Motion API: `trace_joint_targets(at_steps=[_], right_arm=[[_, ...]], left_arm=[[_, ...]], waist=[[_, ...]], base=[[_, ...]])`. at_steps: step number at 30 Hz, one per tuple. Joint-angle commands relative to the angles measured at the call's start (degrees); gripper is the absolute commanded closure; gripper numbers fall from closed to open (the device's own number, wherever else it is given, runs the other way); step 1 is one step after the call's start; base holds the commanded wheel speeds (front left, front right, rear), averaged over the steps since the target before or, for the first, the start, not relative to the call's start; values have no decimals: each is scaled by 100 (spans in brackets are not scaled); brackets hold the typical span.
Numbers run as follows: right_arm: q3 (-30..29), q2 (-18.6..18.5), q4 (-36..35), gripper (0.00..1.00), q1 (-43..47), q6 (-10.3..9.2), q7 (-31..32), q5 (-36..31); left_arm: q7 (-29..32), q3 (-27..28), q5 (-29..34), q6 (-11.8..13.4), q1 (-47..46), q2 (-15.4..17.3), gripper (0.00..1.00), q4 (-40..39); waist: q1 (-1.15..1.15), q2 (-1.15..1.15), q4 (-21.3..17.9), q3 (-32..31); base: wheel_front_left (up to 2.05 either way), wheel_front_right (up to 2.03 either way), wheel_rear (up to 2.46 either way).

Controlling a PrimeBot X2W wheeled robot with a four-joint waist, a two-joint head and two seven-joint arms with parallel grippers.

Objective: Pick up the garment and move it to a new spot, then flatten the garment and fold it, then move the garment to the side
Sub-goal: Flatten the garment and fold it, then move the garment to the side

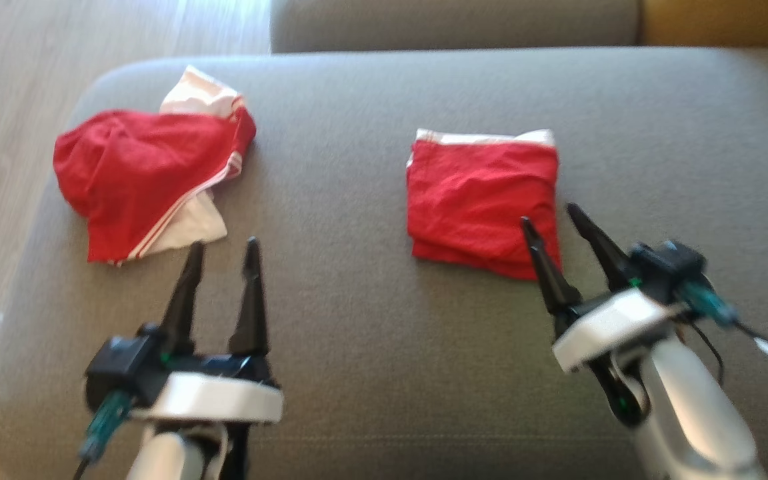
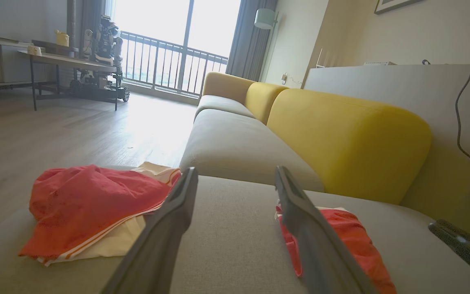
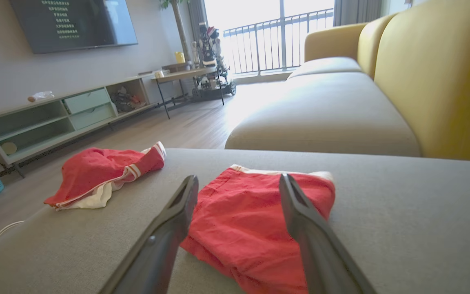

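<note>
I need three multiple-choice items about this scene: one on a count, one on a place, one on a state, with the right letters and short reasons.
1. How many red garments lie on the grey cushion? A. one B. two C. three
2. Where is the folded garment? A. hanging off the cushion's edge B. lifted in the air C. flat on the cushion, by the right gripper
3. How do the right gripper's jaws stand? A. apart, gripping nothing B. shut on the folded garment C. shut and empty
Answers: 1 B: a crumpled garment lies left of the folded one. 2 C: it rests flat there. 3 A: they stand spread, pinching no cloth.
</note>
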Motion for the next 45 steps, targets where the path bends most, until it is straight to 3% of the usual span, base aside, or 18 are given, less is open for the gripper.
trace_joint_targets(at_steps=[1, 8, 16, 45], right_arm=[[-242, 186, -639, 0, 401, -1, -63, -275], [-904, 274, -1452, 0, 1477, -1, -66, -620], [-739, 283, -1903, 0, 2191, -1, -67, -1033], [-935, 285, -1907, 0, 2225, -1, -68, -911]], left_arm=[[-29, 363, 164, -54, 176, 19, 0, -293], [-29, 680, 518, -160, 880, 20, 0, -466], [-29, 846, 700, -177, 1266, 12, 0, -458], [-29, 602, 976, -127, 1326, 11, 0, -255]], waist=[[0, 0, -217, -310], [0, 0, -331, -542], [0, 0, -351, -602], [0, 0, -125, -499]], base=[[0, 0, 0], [0, 0, 0], [0, 0, 0], [0, 0, 0]])
